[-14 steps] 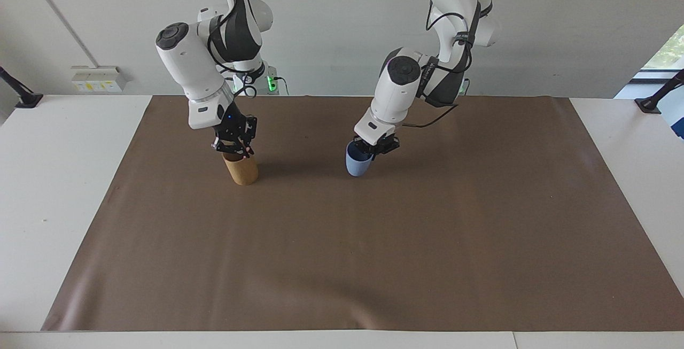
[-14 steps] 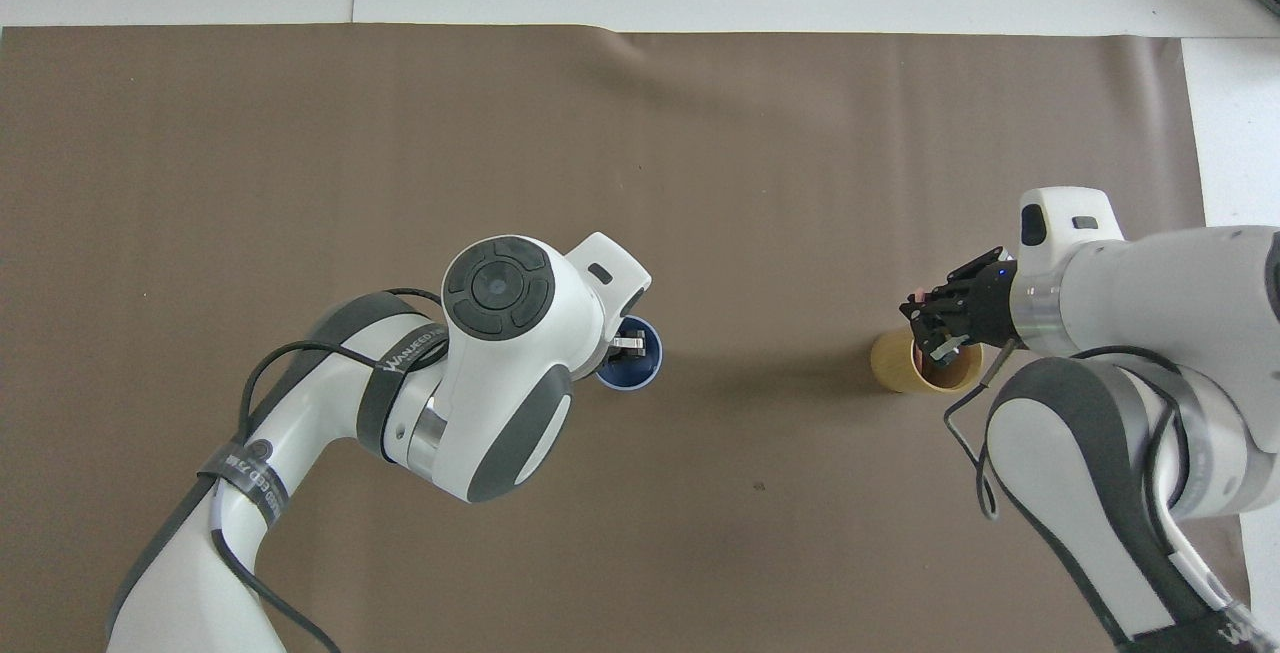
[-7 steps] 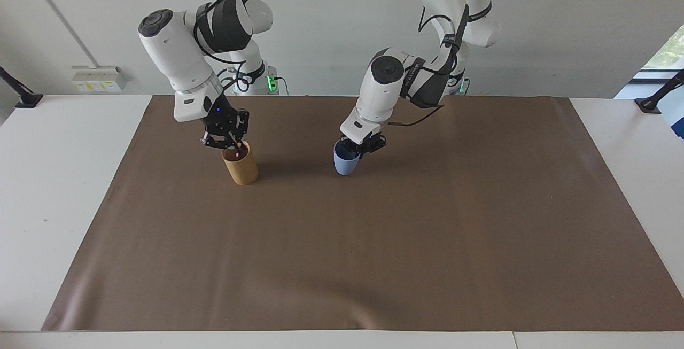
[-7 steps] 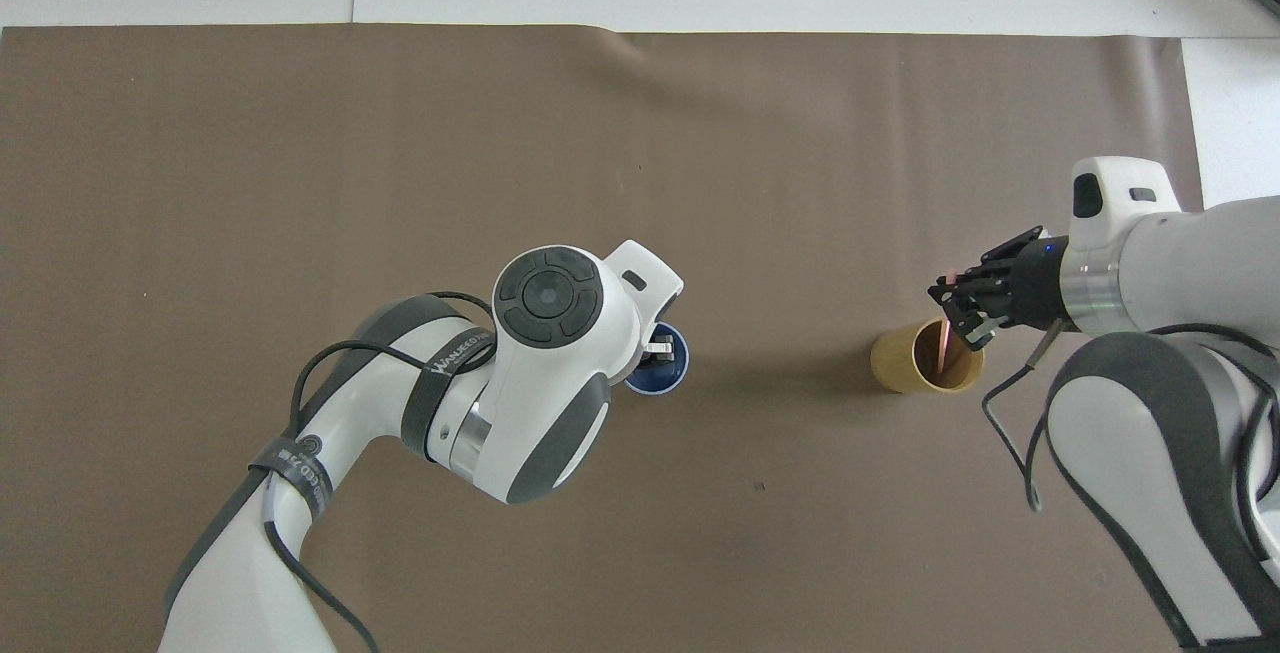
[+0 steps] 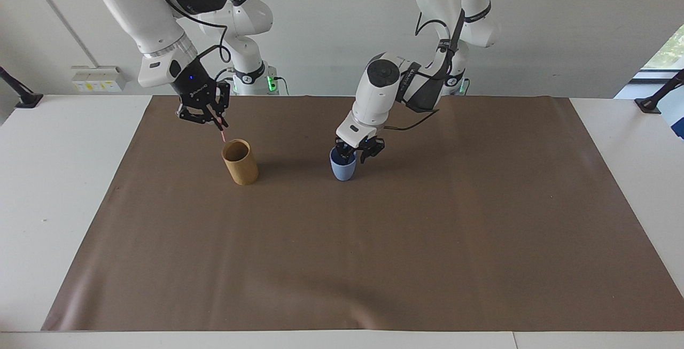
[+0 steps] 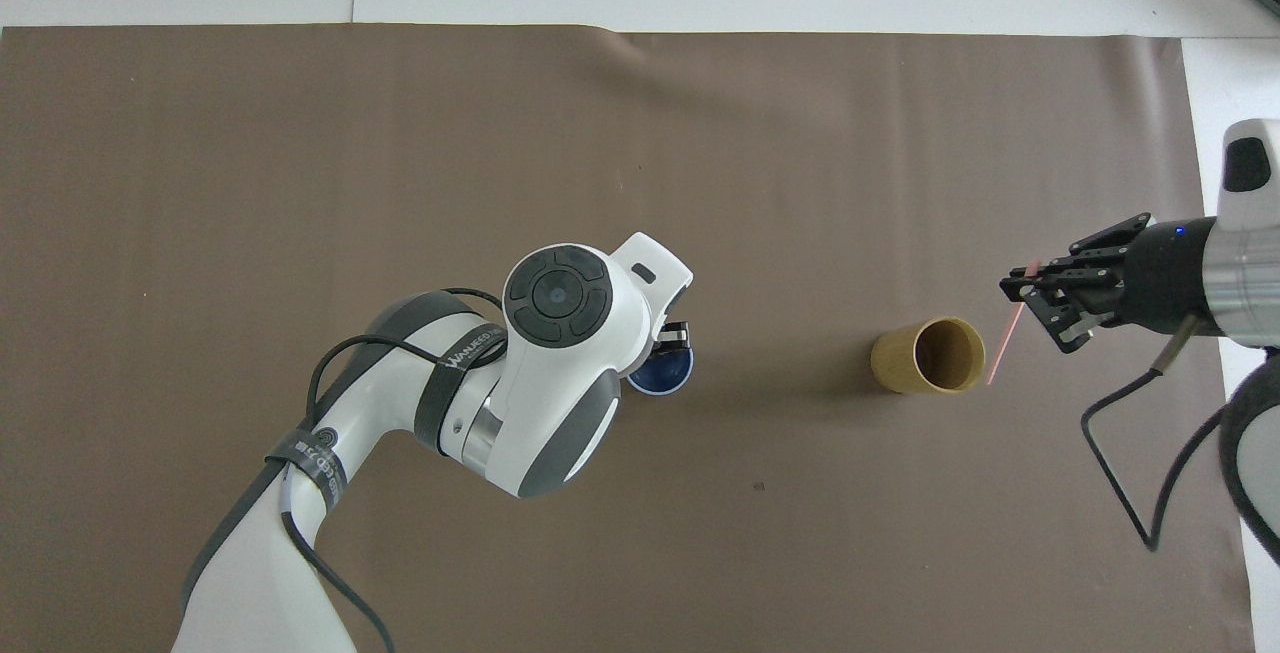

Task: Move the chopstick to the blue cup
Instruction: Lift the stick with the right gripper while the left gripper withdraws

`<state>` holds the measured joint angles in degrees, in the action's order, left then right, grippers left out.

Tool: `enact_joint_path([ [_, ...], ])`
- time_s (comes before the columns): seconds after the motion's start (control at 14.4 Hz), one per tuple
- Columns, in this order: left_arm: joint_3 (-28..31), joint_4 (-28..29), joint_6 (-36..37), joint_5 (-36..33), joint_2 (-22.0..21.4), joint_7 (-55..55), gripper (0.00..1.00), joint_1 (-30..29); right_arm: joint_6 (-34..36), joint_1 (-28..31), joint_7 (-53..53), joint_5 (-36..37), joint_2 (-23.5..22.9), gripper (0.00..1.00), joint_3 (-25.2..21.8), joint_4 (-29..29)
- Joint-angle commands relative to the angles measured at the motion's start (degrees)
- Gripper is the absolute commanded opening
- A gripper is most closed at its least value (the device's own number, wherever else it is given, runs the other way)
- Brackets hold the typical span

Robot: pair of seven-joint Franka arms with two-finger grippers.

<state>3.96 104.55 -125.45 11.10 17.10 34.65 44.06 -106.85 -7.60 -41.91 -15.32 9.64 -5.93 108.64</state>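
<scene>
The pink chopstick (image 5: 220, 131) hangs tilted in the air, with my right gripper (image 5: 214, 120) shut on its upper end. Its lower tip is just above the rim of the tan cylinder (image 5: 240, 162). In the overhead view the chopstick (image 6: 1003, 338) and right gripper (image 6: 1036, 293) sit just past the cylinder (image 6: 928, 355) toward the right arm's end. The blue cup (image 5: 342, 167) stands upright on the mat. My left gripper (image 5: 356, 154) is at its rim, open, with one finger inside and one outside. From overhead the left arm covers most of the cup (image 6: 662, 375).
A brown mat (image 5: 427, 242) covers most of the white table (image 5: 64, 178). The tan cylinder and the blue cup stand side by side, both close to the robots. A cable (image 6: 1130, 453) hangs from the right wrist.
My right gripper rose and drew the chopstick up out of the tan cylinder. My left gripper brought the tilted blue cup down upright on the mat and its fingers parted.
</scene>
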Motion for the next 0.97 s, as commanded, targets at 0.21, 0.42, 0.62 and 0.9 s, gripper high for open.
enact_joint_path([
  [0.21, 1.84, 0.39, 2.66, 0.15, -6.27, -0.45, 1.0, -1.15, 5.5, 1.45, 5.77, -3.14, -0.06, 0.0, 0.3, -7.2],
  [0.42, 1.84, 0.57, 7.92, 0.06, -11.8, -8.77, 1.0, -6.95, 5.08, 0.75, 9.82, -3.22, 0.03, 0.0, 0.92, -8.0],
  [0.62, 1.84, -0.04, 12.68, -4.23, -16.47, -16.87, 1.0, -13.19, 0.7, 0.48, 20.69, -2.44, 0.12, 0.0, 7.04, -7.92],
  [0.9, 1.93, -8.18, 21.71, -8.46, -18.68, -26.27, 1.0, -21.01, -6.25, -1.96, 29.15, -2.17, -1.81, 0.0, 11.55, -7.92],
])
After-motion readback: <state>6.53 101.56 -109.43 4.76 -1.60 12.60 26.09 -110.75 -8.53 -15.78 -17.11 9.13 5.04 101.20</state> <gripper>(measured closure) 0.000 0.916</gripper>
